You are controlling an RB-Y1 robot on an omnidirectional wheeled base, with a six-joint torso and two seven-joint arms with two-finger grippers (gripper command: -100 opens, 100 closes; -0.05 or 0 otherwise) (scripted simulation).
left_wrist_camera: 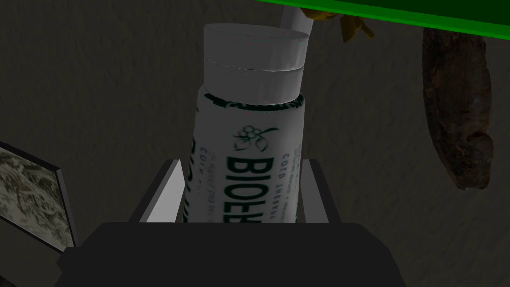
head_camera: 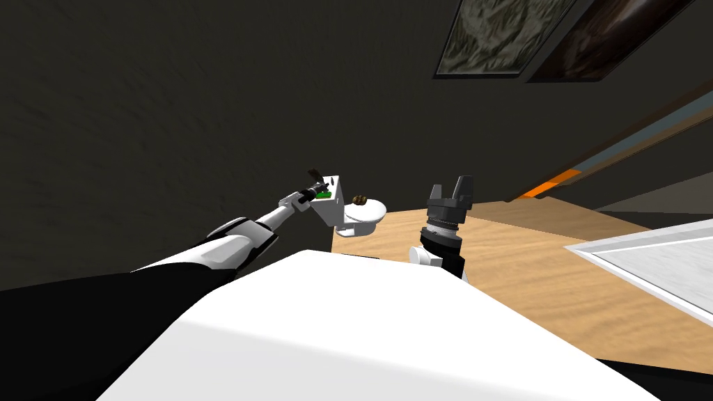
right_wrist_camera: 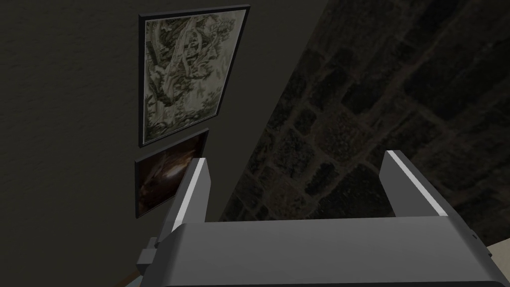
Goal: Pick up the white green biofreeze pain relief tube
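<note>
The white tube with dark "BIOFREEZE" lettering and a pale flat cap stands between the fingers of my left gripper. Both fingers press its sides, so the gripper is shut on it. In the head view my left arm reaches out to the tank of a white toilet, and the left gripper sits at the tank's top edge. My right gripper is held up beside the toilet, open with nothing in it.
A green object and a brown, rough, elongated thing lie close beyond the tube. A small brown item rests on the toilet lid. Wooden floor spreads to the right, up to a white-rimmed fixture. A dark wall stands behind.
</note>
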